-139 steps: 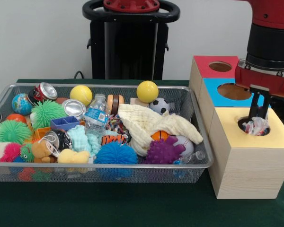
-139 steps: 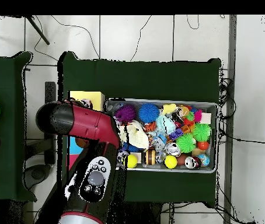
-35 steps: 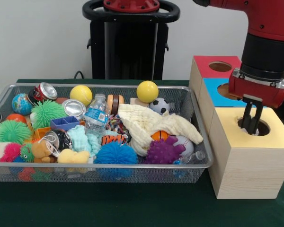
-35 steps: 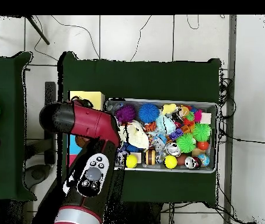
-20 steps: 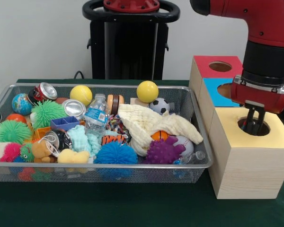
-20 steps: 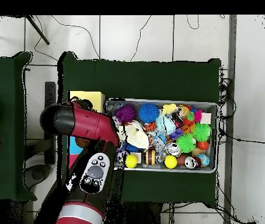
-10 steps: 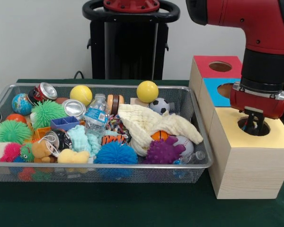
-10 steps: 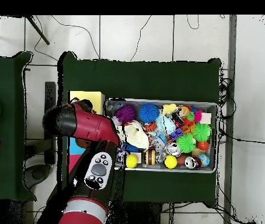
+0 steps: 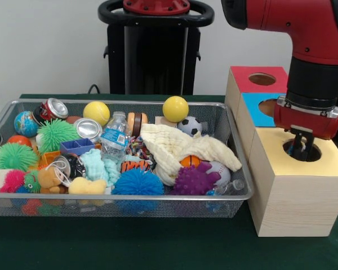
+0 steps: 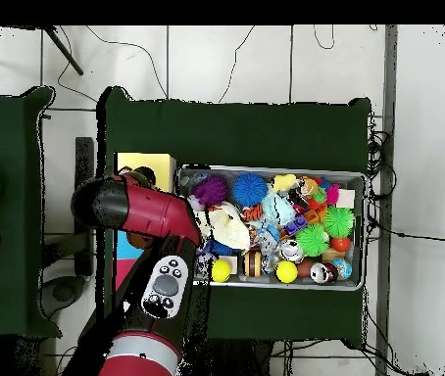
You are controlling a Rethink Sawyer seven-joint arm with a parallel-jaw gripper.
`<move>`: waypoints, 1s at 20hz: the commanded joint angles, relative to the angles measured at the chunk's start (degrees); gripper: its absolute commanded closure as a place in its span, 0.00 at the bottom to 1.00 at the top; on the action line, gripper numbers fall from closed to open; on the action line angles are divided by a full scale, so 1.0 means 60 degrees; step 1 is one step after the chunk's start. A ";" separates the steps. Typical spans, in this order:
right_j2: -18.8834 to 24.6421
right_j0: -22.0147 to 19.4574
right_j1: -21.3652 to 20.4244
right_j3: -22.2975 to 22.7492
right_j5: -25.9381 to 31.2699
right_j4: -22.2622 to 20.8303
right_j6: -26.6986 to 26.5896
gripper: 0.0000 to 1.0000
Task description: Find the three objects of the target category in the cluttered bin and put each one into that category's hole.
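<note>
The gripper [image 9: 301, 147] is seen directly over the hole [image 9: 302, 151] in the yellow top of the near wooden cube [image 9: 296, 194], its tips at the rim; the two fingers are slightly spread, and a bit of printed fabric is seen held between them. The cluttered bin [image 9: 236, 194] stands on the green surface [image 9: 129, 247] just left of the cubes, filled with balls, cans, a bottle and a cream cloth [image 9: 183, 149]. In the overhead view the arm [image 10: 143, 211] covers most of the cubes.
</note>
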 commanded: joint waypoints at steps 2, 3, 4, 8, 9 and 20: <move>0.0348 -0.0224 -0.0094 0.0216 0.1663 0.0014 0.1885 1.00; 0.0309 -0.0229 -0.0142 0.0181 0.1801 -0.0004 0.1891 1.00; 0.0238 -0.0193 -0.0208 0.0091 0.2013 -0.0017 0.1955 1.00; 0.0085 -0.0194 -0.0373 -0.0278 0.2681 -0.0054 0.2115 1.00; 0.0038 -0.0203 -0.0415 -0.0337 0.2819 -0.0079 0.2121 1.00; -0.0204 -0.0135 -0.0601 -0.0766 0.3362 -0.0119 0.2131 1.00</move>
